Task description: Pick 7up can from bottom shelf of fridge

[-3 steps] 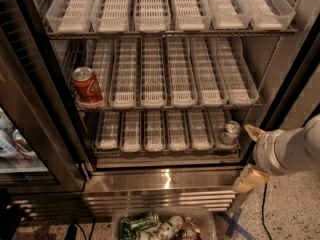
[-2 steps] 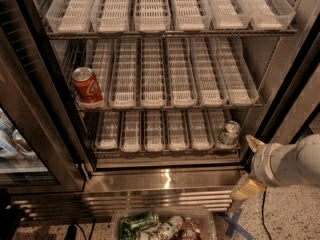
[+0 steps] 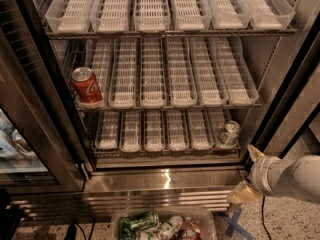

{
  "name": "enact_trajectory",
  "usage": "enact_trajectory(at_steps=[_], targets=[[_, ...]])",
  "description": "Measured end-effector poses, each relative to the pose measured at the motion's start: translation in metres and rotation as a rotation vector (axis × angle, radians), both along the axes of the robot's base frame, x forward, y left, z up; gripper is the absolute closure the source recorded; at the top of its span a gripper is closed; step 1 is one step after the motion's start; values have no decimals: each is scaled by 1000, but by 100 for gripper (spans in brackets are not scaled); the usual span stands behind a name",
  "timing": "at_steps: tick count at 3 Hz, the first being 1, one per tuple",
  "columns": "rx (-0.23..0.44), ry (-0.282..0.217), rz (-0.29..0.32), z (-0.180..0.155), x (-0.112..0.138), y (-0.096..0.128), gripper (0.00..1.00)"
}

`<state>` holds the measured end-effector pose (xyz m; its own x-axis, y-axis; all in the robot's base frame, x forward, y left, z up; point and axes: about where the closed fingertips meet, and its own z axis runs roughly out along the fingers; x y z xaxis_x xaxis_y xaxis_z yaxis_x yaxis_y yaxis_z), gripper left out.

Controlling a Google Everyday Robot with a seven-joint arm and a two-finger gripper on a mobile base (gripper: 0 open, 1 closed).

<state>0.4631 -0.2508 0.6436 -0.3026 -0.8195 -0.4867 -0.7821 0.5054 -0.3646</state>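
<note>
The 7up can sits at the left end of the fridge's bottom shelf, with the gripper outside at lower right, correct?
No: the camera view shows the 7up can at the right end of the bottom shelf of the fridge; the gripper is outside at lower right.

- One camera only, set high before the open fridge (image 3: 165,180), looking steeply down into it (some floor (image 3: 295,220) shows below).
- It stands near; the gripper (image 3: 247,175) sits at the lower right edge, fingers spread.
</note>
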Motion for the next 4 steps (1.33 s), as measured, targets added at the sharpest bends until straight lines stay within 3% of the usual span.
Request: enact_trajectory(at_steps=[2,4], targets=[[40,-12,-10,-3,4,1,0],[214,-166,-98,-1,36,-1,0]])
